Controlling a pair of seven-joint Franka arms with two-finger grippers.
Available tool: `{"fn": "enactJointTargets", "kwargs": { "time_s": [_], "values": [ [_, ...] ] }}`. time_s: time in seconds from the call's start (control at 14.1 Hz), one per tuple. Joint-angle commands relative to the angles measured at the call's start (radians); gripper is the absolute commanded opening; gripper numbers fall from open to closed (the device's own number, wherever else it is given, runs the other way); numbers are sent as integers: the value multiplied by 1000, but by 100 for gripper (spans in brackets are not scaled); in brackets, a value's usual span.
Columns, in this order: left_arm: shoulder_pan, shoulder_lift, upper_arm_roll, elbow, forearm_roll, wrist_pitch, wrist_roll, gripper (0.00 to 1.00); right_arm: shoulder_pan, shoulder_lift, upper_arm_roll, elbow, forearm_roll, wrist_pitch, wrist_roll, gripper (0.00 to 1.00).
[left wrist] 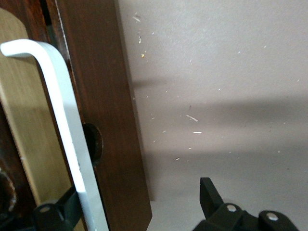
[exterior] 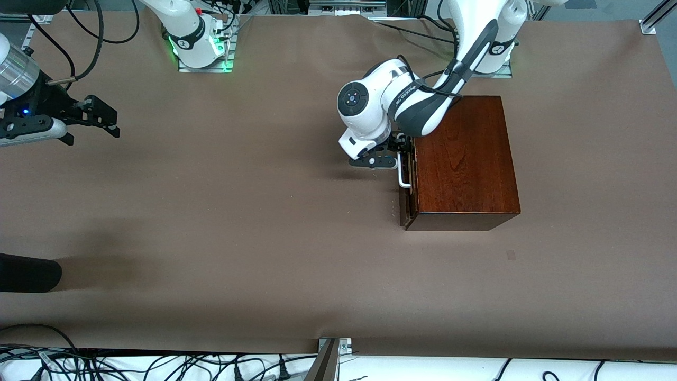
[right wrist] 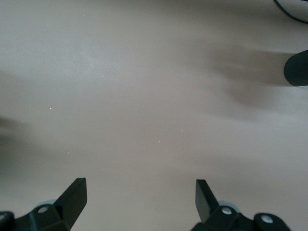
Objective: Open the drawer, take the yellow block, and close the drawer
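The dark reddish-brown wooden box (exterior: 463,159) stands toward the left arm's end of the table. Its drawer front (exterior: 407,209) with the white bar handle (exterior: 403,177) faces the right arm's end and stands out only a little. My left gripper (exterior: 398,153) is low at the handle and open. In the left wrist view its jaws (left wrist: 132,204) straddle the handle (left wrist: 62,120) and the dark front (left wrist: 103,110); a strip of pale wood (left wrist: 21,125) shows beside them. The yellow block is hidden. My right gripper (exterior: 113,123) waits open and empty (right wrist: 139,192) over bare table.
A black rounded object (exterior: 26,272) juts in at the right arm's end of the table, nearer the front camera, and also shows in the right wrist view (right wrist: 296,70). Cables (exterior: 158,365) lie along the near edge. Brown table cover (exterior: 254,211) spreads between the arms.
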Motion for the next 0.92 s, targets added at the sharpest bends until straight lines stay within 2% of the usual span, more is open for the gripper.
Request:
{"fn": "enactJointTargets", "kwargs": {
  "time_s": [0.0,0.28,0.64,0.85],
  "values": [
    [-9,20,-11,11,24,66,-24,100,-3,6,0,21,-5,-20,12,100],
    [-41,54,-11,37,3,145,-68,100,-4,6,0,21,-5,-20,12,100],
    [-99,130,-11,199,-46,146,-80,100,-6,6,0,21,-5,-20,12,100],
    [-110,117,-11,204,-45,137,-82,100,-6,8,0,21,-5,-19,12,100]
  ]
}}
